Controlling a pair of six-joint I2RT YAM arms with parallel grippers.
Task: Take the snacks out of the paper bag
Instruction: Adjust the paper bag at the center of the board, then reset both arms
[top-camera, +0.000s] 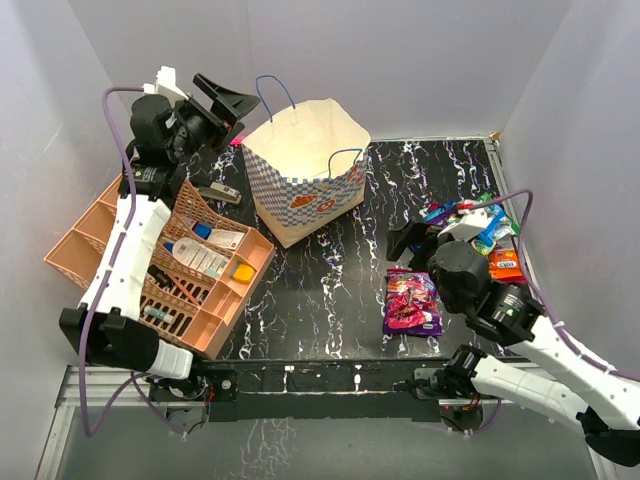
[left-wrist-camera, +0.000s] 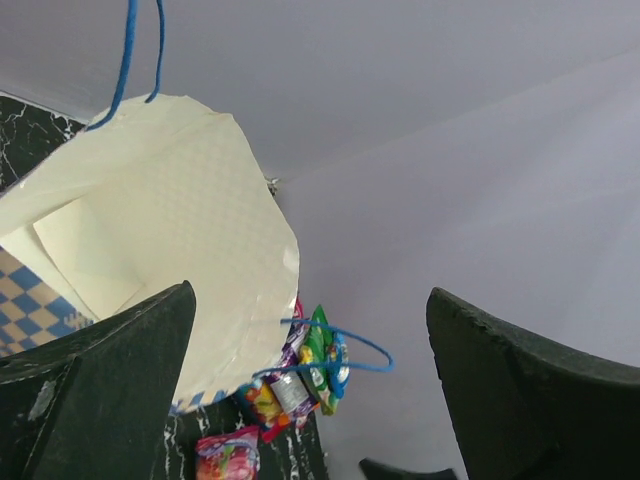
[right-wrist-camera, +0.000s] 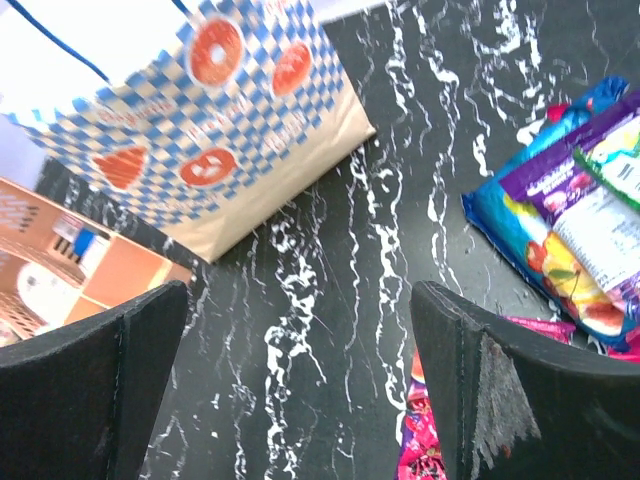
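- The top external camera is looking steeply down from above and behind the arms. It is taking in the whole table (top-camera: 330, 290), with the paper bag (top-camera: 300, 190) at 12 o'clock and the snacks (top-camera: 412, 300) at 3 o'clock.
- The left wrist camera is sitting close over the bag's open mouth and facing the far walls.
- The right wrist camera is hovering low, facing the bag's chequered side at 11 o'clock.
- All three views are sharing the bag and snacks.

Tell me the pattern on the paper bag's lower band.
Paper bag: blue-white checks, orange logos; right wrist view.
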